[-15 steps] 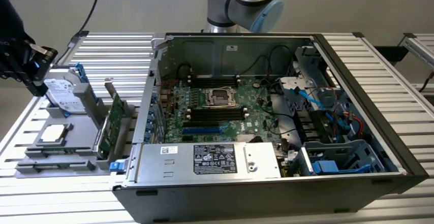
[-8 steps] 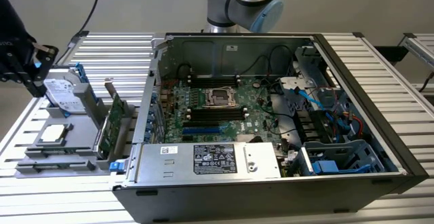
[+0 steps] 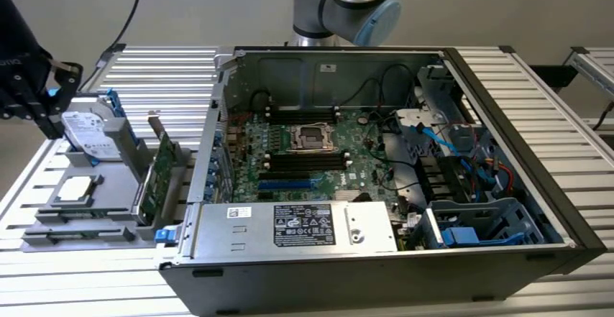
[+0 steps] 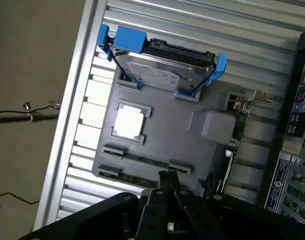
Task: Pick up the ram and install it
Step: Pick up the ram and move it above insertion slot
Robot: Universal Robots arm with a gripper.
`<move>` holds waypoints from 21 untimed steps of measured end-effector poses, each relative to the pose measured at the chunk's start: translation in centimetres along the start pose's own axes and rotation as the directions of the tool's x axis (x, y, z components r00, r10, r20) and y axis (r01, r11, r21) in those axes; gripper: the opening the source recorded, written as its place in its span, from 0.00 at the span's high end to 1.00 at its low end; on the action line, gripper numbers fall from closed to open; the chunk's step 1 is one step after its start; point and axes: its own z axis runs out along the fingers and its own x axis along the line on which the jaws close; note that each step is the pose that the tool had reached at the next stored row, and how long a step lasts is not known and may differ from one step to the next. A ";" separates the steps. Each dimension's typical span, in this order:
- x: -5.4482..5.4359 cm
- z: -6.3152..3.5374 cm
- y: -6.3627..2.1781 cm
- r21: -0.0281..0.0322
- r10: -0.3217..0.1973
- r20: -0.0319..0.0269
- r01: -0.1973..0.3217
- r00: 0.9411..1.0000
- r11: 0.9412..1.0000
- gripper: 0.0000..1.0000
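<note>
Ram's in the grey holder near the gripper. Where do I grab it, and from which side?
Take the ram at mid-length, pinching across its thin faces from straight above. It seems to stand on edge in the grey holder, so only the narrow top edge is exposed. The gripper is shut close by and would need opening first.
</note>
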 end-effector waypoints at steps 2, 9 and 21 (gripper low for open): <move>0.0 0.04 0.00 0.001 -0.037 -0.002 0.037 0.999 0.999 0.89; 0.0 0.19 -0.01 0.004 -0.163 -0.008 0.163 0.987 0.987 0.89; 0.0 0.51 -0.02 0.008 -0.372 -0.019 0.372 0.928 0.928 0.89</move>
